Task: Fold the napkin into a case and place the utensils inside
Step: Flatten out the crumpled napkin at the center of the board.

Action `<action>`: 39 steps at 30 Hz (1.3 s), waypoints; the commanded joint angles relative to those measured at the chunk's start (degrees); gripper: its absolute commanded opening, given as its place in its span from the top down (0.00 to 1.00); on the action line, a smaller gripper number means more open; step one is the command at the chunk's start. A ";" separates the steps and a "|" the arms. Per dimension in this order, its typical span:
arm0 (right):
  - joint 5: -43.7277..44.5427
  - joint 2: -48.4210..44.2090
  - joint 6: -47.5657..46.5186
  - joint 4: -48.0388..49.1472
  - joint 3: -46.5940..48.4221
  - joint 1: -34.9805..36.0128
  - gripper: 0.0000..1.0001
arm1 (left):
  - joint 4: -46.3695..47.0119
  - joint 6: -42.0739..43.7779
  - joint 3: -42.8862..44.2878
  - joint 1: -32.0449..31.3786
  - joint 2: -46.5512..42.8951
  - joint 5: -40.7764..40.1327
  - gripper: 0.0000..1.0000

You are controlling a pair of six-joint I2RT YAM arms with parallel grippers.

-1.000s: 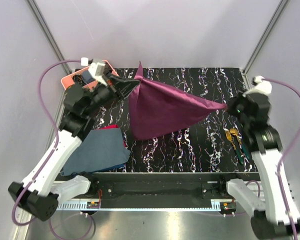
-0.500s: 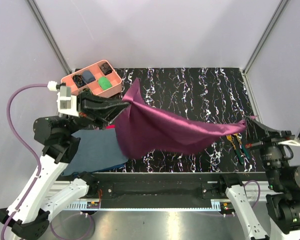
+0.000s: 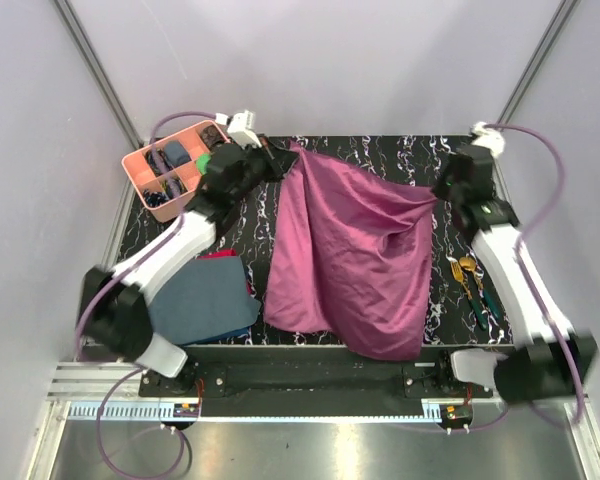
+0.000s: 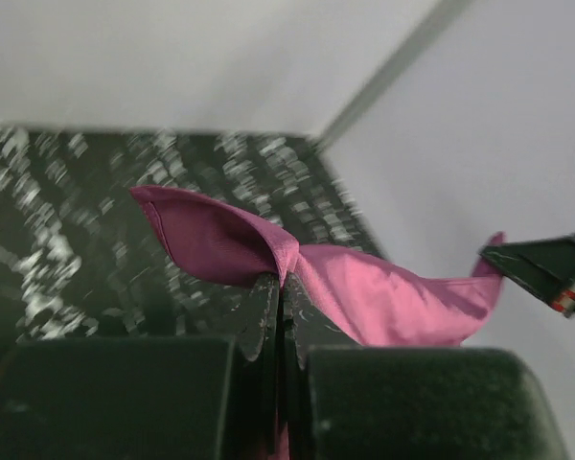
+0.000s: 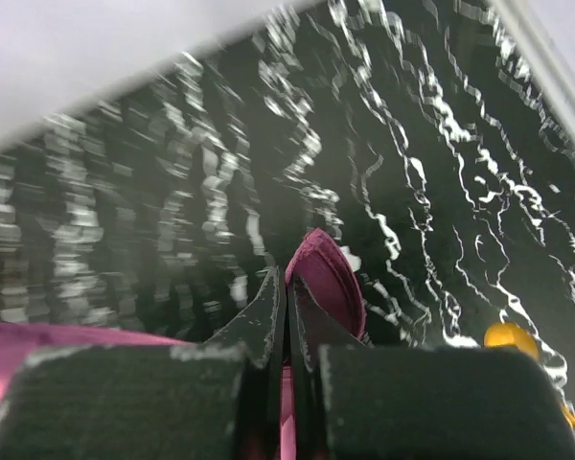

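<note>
The plum-purple napkin hangs stretched between both arms over the black marbled table, its lower edge draping to the front edge. My left gripper is shut on the napkin's far left corner. My right gripper is shut on its far right corner. In the left wrist view the right gripper's fingers show at the far end of the cloth. The utensils, golden with green handles, lie on the table at the right, below the right arm; one golden tip shows in the right wrist view.
A pink compartment tray with small items stands at the back left. A slate-blue cloth lies at the front left with a red cloth peeking out from under it. Grey walls enclose the table.
Both arms have come down, carrying the napkin's corners with them. The cloth now hangs as a wide sheet instead of a narrow band.
</note>
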 commanded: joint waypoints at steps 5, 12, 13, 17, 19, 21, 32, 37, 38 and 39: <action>3.48 34.37 -9.45 20.61 14.96 -3.72 0.89 | 0.97 -0.99 18.46 7.22 30.13 -2.04 0.80; 3.56 48.48 -8.85 -3.71 37.16 -4.52 0.13 | -25.13 7.82 33.62 6.53 35.80 -6.42 0.06; 3.74 47.16 -8.24 -4.35 36.11 -4.61 0.09 | -26.11 8.09 31.18 6.27 34.39 -8.94 0.05; 0.41 38.91 -2.01 -8.13 24.09 -4.35 0.00 | -27.44 2.67 18.53 3.72 25.69 -13.72 0.06; -2.05 32.58 -0.86 -8.58 15.33 -3.82 0.00 | -27.53 0.72 11.07 3.19 21.38 -10.49 0.08; -4.68 26.18 3.97 -9.01 9.50 -3.82 0.00 | -27.61 -0.96 6.74 2.49 18.57 -7.24 0.11; -12.16 7.95 13.65 5.10 -19.44 -3.90 0.53 | -24.72 -5.52 2.15 -3.66 22.94 0.79 0.26; -17.16 16.63 15.66 11.63 -18.57 -3.82 0.80 | -22.70 -6.41 1.27 -4.72 25.50 -0.09 0.34; -17.35 18.57 16.19 11.73 -17.61 -3.82 0.82 | -22.35 -6.76 1.10 -4.72 25.67 0.08 0.35; -16.39 22.24 16.29 11.47 -16.64 -3.90 0.83 | -22.34 -7.02 1.01 -4.81 25.94 0.26 0.36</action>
